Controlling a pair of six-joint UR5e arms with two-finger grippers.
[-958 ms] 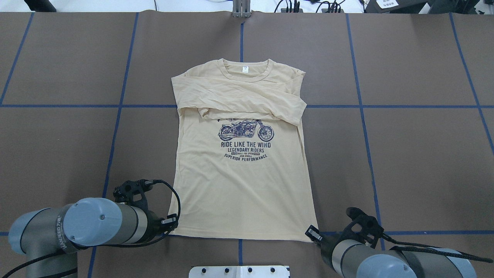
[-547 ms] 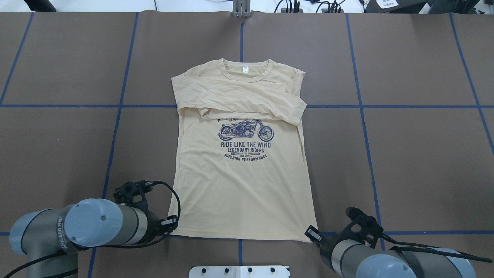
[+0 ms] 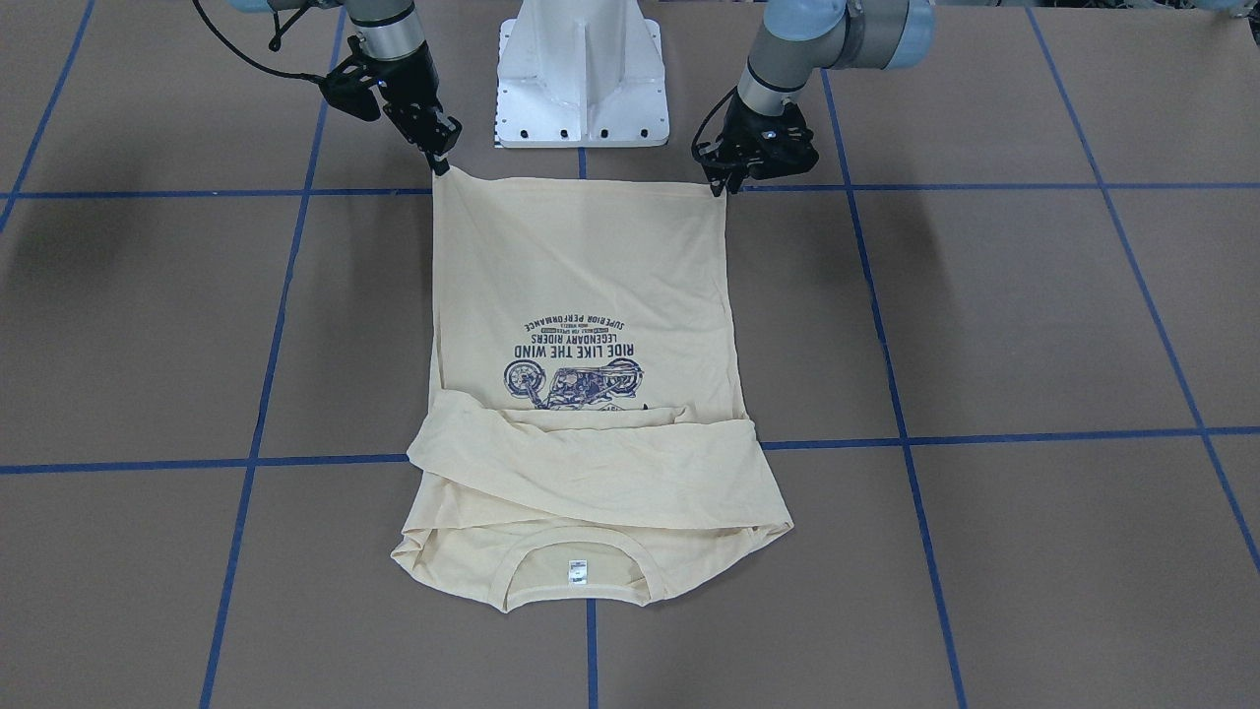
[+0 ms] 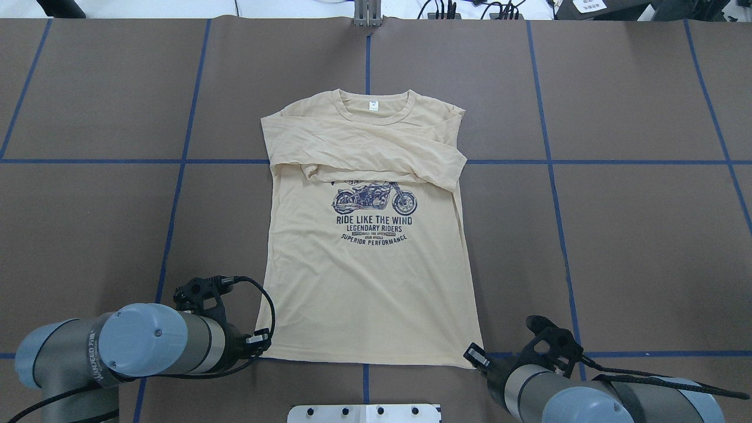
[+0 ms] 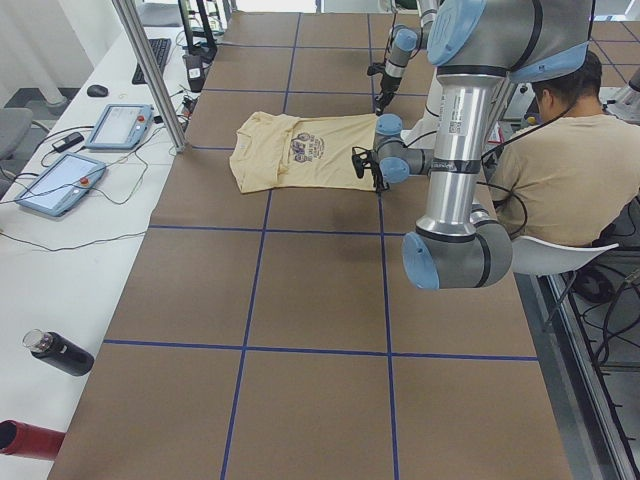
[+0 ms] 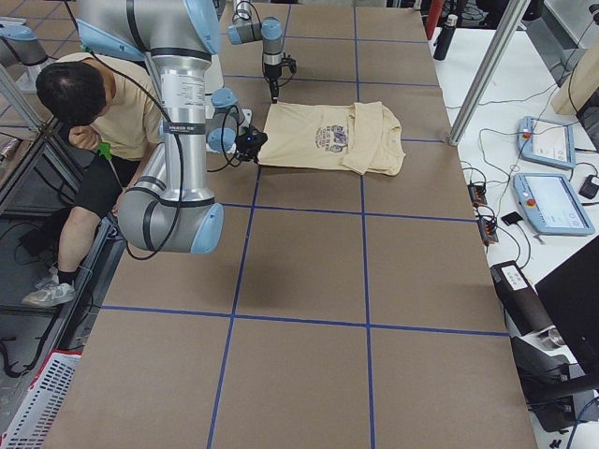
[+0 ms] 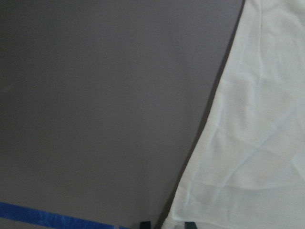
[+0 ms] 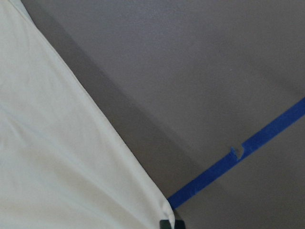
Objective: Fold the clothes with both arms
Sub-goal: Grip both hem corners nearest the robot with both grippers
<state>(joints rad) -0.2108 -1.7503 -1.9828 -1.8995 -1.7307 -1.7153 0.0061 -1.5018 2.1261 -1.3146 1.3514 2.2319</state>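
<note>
The white pedestal stands nearest the robot, just short of the hem of the shirt. The shirt lies flat and face-up on the table, hem toward the robot and collar away. It is centred on the middle tape line, which I judge puts the two hem corners in equal reach from either side.

The two grippers sit at the shirt's hem corners. The right gripper is at the corner on the robot's right. Its wrist view shows the fingertips nearly together with the corner's tip running in between them, so it reads as clenched on the shirt. The left gripper is at the other corner. There two fingertips straddle the shirt's side edge with cloth and a gap between, and I cannot tell whether they are clamped. The hem runs straight between the two. Taking both corners at once looks meant to carry the hem as one level edge.

Farther up the shirt is the motorcycle print. Past it both sleeves lie folded across the chest, one over the other, hiding the print's top. Tucked so, they should end up inside the next fold. Farthest is the collar with its label, the likely target for the hem. The step in hand seems to be securing the grasp before lifting; an uneven grip could drag the shirt askew.
</note>
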